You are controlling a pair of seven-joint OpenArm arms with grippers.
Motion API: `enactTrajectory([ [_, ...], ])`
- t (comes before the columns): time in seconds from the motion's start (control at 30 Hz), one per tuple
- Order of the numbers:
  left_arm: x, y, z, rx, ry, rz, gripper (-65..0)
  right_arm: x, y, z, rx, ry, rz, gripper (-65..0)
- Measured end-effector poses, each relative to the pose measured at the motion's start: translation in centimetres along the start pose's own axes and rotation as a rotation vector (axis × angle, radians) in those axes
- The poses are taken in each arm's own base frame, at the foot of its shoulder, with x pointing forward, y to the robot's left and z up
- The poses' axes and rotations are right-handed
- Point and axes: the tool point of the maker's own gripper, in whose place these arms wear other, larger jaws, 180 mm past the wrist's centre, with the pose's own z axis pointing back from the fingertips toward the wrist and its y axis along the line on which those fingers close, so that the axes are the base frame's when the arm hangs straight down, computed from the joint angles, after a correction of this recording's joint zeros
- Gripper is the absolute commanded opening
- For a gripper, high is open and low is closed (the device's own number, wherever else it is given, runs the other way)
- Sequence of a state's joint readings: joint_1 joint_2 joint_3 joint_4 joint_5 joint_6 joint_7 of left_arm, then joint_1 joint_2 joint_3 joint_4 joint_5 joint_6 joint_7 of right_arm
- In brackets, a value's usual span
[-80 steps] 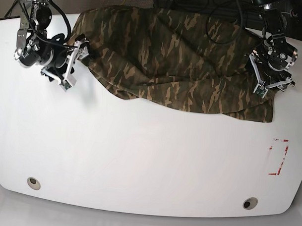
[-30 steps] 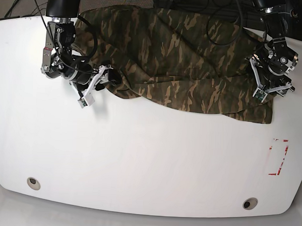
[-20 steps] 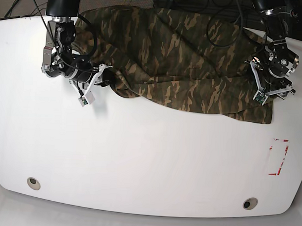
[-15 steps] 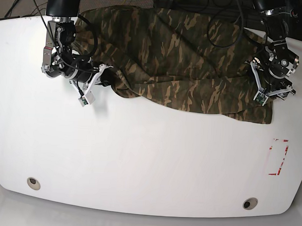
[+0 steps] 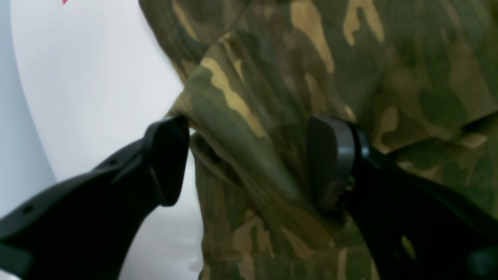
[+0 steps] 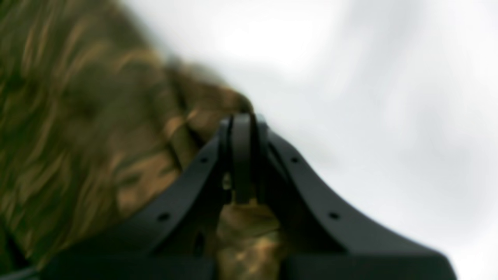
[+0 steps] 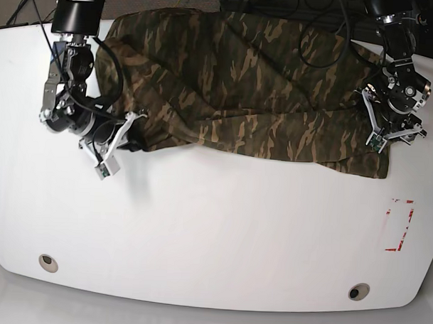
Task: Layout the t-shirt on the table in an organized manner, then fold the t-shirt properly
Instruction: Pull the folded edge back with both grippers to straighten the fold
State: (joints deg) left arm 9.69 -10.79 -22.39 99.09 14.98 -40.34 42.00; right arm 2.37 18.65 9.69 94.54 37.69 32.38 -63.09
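Two robot arms work opposite ends of a camouflage t-shirt [image 7: 254,99] spread in a rumpled band across the far half of a glossy white table [image 7: 214,233]. At the left of the base view, the right gripper [image 7: 128,134] has its black fingers pressed together on a bunched fold at the garment's lower corner; its wrist camera, badly blurred, shows the two fingertips [image 6: 241,155] meeting with green-and-tan cloth [image 6: 97,136] gathered beside and beneath them and bare white tabletop [image 6: 369,97] beyond. At the right of the base view, the left gripper [image 7: 380,132] sits at the shirt's other edge with its jaws standing apart; its wrist camera shows a raised ridge of fabric [image 5: 272,136] running between the two dark pads [image 5: 167,155], the left pad touching the cloth's edge and the right pad resting against the fold without pinching it. The shirt lies crumpled rather than flat, its near hem sagging in an uneven line from one arm to the other, with a loose corner beside the left arm. Nearer the camera, a red-marked rectangle [image 7: 399,225] sits close to the table's right edge, and two round grommet holes [image 7: 48,261] punctuate the front corners.
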Motion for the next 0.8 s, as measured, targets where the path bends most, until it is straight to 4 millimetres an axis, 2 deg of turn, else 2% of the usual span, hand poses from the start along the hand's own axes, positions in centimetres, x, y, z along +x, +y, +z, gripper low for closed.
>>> enactTrajectory([
  [0.53, 0.5, 0.3, 0.0, 0.006, -0.008, 0.001, -22.2, 8.7, -3.3, 3.0, -0.097, -0.127, 0.136, -65.0],
  [0.8, 2.7, 2.2, 0.1, 0.048, -0.057, 0.022, -21.9, 8.7, -3.9, 3.5, -0.115, -0.111, 0.15, -65.0],
])
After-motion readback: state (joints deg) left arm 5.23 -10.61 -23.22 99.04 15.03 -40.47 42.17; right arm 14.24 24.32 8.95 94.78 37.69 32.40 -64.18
